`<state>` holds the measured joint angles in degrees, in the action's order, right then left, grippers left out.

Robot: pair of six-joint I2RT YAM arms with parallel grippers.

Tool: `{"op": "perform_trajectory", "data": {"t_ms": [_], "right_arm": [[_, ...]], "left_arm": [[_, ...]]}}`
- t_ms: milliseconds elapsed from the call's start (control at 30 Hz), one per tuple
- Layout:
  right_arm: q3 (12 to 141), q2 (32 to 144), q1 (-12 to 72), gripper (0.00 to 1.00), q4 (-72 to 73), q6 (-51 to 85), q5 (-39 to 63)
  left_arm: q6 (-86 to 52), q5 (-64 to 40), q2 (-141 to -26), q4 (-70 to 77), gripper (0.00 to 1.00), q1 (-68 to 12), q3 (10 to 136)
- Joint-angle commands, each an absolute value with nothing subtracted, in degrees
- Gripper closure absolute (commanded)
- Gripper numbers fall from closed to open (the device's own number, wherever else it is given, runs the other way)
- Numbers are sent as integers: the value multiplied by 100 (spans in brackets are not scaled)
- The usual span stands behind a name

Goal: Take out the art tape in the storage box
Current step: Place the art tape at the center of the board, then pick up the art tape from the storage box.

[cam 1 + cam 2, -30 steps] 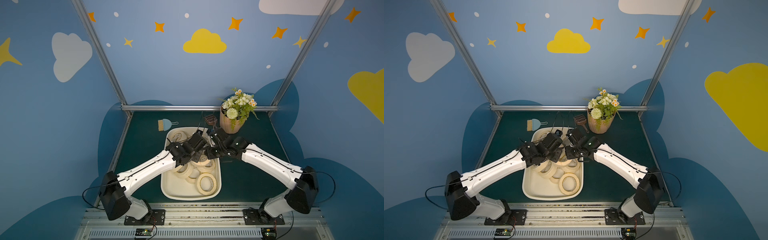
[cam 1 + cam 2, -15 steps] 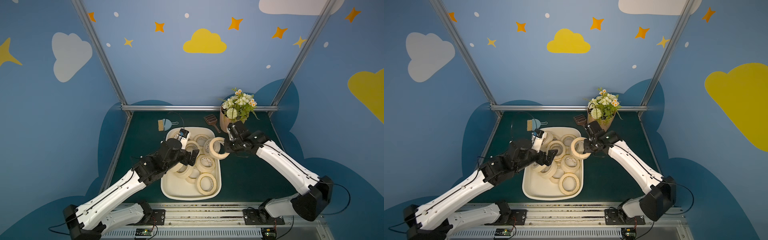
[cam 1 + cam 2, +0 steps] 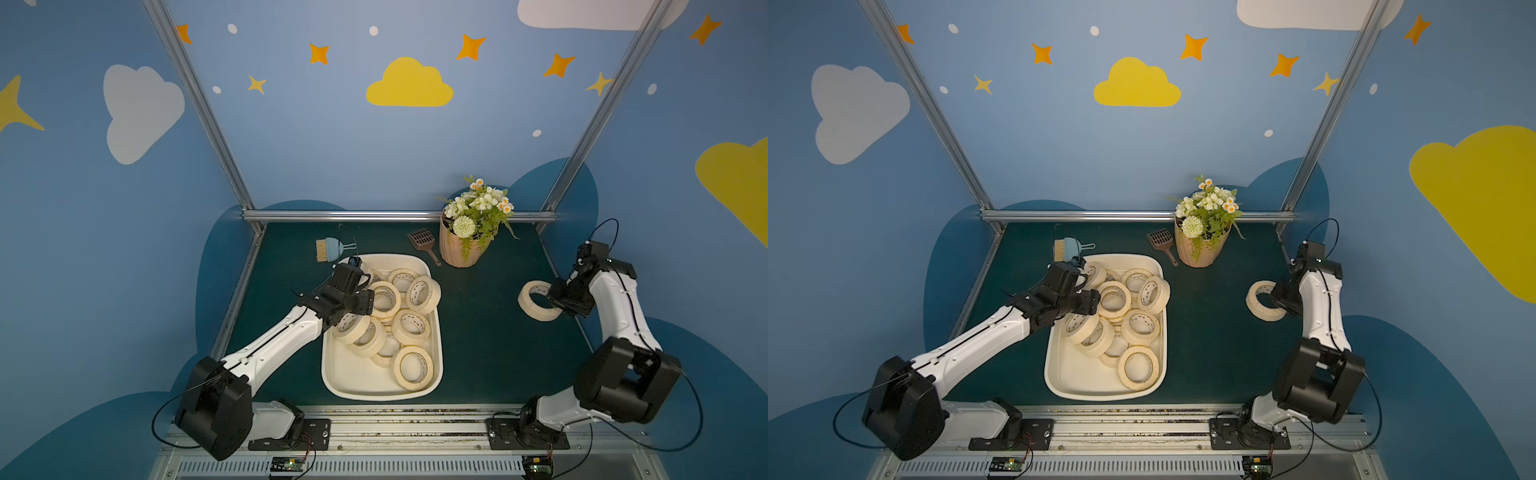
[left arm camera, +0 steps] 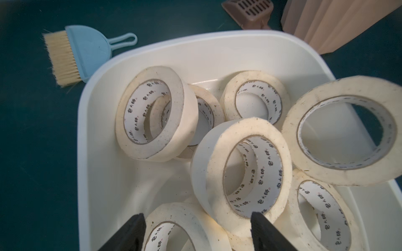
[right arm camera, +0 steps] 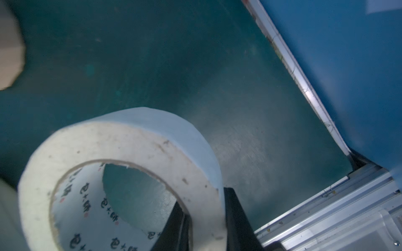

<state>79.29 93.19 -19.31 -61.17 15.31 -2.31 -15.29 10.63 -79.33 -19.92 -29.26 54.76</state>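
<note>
The storage box (image 3: 353,380) is a cream-white tub in the middle of the green mat, seen in both top views. Several art tape rolls (image 3: 411,368) lie piled in it. My left gripper (image 4: 195,219) hangs open over the box's far left part, its black fingers (image 4: 134,228) on either side of two rolls (image 4: 245,173) without touching them. My right gripper (image 5: 204,217) is shut on the wall of one tape roll (image 5: 130,141), one finger inside the ring. That roll (image 3: 534,305) is tilted, low over the mat at the right, well outside the box.
A ribbed pot of flowers (image 3: 459,249) and a brown scoop (image 3: 423,241) stand behind the box, with a blue hand brush (image 3: 330,249) at its far left corner. The metal frame rail (image 5: 304,87) and blue wall run close to the held roll.
My right gripper has carried a roll from the box out to the right side of the mat. My left gripper has opened and stays over the box's far left.
</note>
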Motion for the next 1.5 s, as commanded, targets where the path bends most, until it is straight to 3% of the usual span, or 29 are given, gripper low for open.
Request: {"op": "perform_trajectory", "data": {"t_ms": [0, 533, 800, 833, 867, 933, 1000, 1033, 1133, 1300, 1467], "right_arm": [[8774, 10266, -2080, 100, -6004, 1261, 279], [11571, 13052, -1965, 100, -5752, 1438, -552], [11507, 13365, -1881, 100, -5254, 1353, -886], [11458, 13351, -1874, 98, -5231, 1364, -905], [11444, 13323, -1872, 88, -5226, 1373, -931], [11340, 13195, -1852, 50, -5175, 1332, -1008], [11318, 13032, -1808, 24, -5294, 1300, -1108], [11237, 12884, -1786, 19, -5299, 1301, -1129], [10831, 12336, -1670, 12, -5300, 1307, -1048], [9691, 11158, -1089, 12, -5254, 1343, -693], [8621, 10017, 138, 12, -5458, 1384, -414]], "left_arm": [[-1547, 966, -8233, -1792, 21, -2915, 5766], [-1252, 1204, -8844, -1827, 21, -2796, 6183], [-1253, 1167, -9025, -1799, 20, -2745, 6194], [-1253, 1172, -9043, -1793, 20, -2735, 6192], [-1259, 1178, -9069, -1785, 20, -2734, 6200], [-1266, 1160, -9120, -1798, 20, -2740, 6213], [-1265, 1177, -9140, -1802, 20, -2734, 6207], [-1260, 1191, -9156, -1801, 20, -2736, 6214], [-1266, 1177, -9167, -1791, 20, -2741, 6212], [-1300, 1026, -9285, -1829, 25, -2749, 6268], [-1325, 863, -9507, -1928, 51, -2794, 6396]]}}
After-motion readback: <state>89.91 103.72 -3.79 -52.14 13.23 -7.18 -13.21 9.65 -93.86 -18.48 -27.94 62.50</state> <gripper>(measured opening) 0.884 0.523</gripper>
